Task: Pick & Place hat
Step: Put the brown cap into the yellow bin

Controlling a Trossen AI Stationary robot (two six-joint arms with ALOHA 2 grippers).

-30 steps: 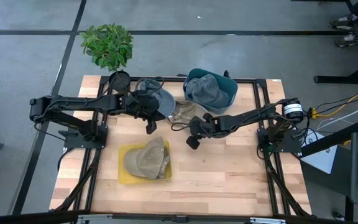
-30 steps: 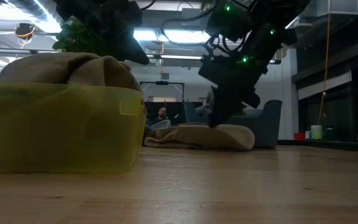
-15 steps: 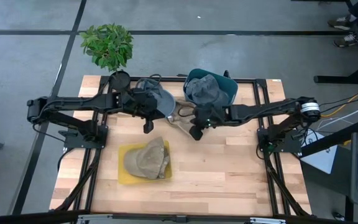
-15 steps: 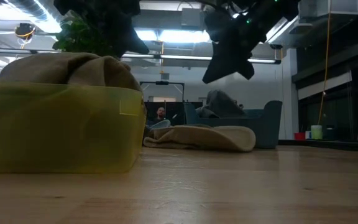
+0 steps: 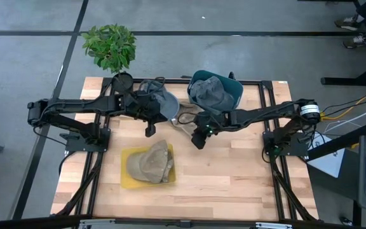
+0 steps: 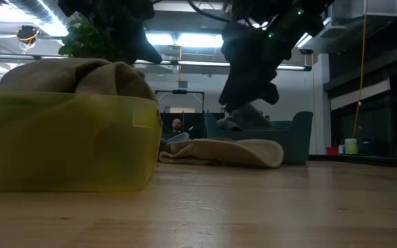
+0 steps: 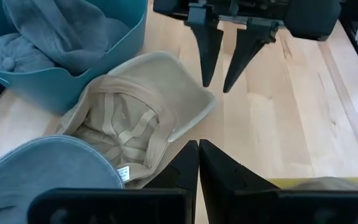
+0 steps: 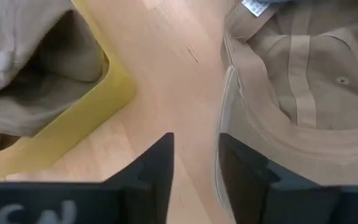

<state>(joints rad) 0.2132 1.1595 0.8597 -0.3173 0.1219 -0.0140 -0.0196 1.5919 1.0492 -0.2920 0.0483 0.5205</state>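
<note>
Your right claw (image 7: 222, 59) hangs just over the brim of the loose tan hat (image 7: 145, 118), fingers parted and empty, placed to drop onto that brim; the hat lies upside down on the bench (image 5: 234, 172), between the teal bin (image 5: 234, 95) and the grey-blue hat (image 5: 161, 102). Your left claw (image 5: 150, 130) waits beside it, pressed together and holding nothing; the yellow bin (image 5: 129, 181), with one tan hat already in it, sits near, likely the drop spot.

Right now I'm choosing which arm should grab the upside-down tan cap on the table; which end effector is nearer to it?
Right. The right end effector hovers at the tan cap's brim, fingers apart. The left end effector, shut, sits beside the cap's other side, slightly farther.
</note>
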